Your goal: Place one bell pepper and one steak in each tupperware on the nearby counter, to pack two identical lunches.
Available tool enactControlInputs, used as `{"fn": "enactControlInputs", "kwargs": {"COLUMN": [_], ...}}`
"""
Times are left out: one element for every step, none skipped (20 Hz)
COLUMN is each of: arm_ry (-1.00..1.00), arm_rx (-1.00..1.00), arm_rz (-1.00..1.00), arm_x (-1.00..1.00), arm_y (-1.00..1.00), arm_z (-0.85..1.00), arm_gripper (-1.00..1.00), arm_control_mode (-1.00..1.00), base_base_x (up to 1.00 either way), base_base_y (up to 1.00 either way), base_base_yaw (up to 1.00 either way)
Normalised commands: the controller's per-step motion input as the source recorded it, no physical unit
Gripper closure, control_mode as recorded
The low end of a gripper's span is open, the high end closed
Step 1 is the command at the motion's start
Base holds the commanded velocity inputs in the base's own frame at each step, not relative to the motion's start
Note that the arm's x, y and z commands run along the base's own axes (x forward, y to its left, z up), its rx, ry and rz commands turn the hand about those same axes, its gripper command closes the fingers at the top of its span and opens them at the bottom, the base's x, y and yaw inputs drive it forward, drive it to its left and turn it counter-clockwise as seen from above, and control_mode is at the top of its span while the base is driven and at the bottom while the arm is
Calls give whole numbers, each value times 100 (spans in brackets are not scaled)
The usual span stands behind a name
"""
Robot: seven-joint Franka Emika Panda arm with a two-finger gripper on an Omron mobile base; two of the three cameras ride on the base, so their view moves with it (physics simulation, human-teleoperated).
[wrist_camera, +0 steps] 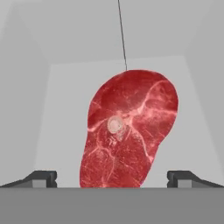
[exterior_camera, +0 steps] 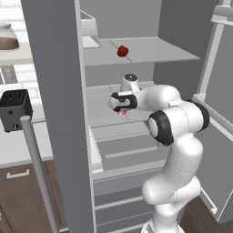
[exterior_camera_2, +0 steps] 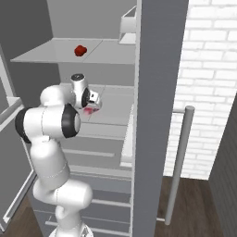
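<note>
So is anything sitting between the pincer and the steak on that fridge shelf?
Nothing visible does. In the hand view the steak lies flat on the bare shelf, straight ahead between the two open fingertips, with no other item in the gap. The pepper sits on the shelf above.

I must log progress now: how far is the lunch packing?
Nothing looks packed yet. The open gripper reaches over the flat marbled red steak on a fridge shelf, fingertips on either side, not yet closed. The small glossy red bell pepper sits on the shelf above. All placing remains.
</note>
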Motion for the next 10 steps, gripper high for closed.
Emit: {"fn": "enactControlInputs", "kwargs": {"arm_ry": [0, 0, 0, 1, 6, 7, 2, 0, 0, 0], "arm_rx": [0, 0, 0, 0, 0, 0, 0, 0, 0, 0], "arm_rz": [0, 0, 0, 0, 0, 0, 0, 0, 0, 0], "arm_x": [39, 36, 0, -1, -16, -18, -2, 0, 0, 0], "arm_y": [0, 0, 0, 0, 0, 0, 0, 0, 0, 0], "arm_z": [-4, -1, 0, -4, -6, -4, -14, -18, -24, -28], "arm_gripper": [-100, -100, -100, -100, -100, -100, -100, -100, -100, -100], "arm_control_mode": [-100, -100, -100, -100, -100, -100, -100, -100, -100, -100], "base_base_x": [0, 0, 0, 0, 0, 0, 0, 0, 0, 0], "base_base_y": [0, 0, 0, 0, 0, 0, 0, 0, 0, 0], "base_base_yaw": [0, 0, 0, 0, 0, 0, 0, 0, 0, 0]}}
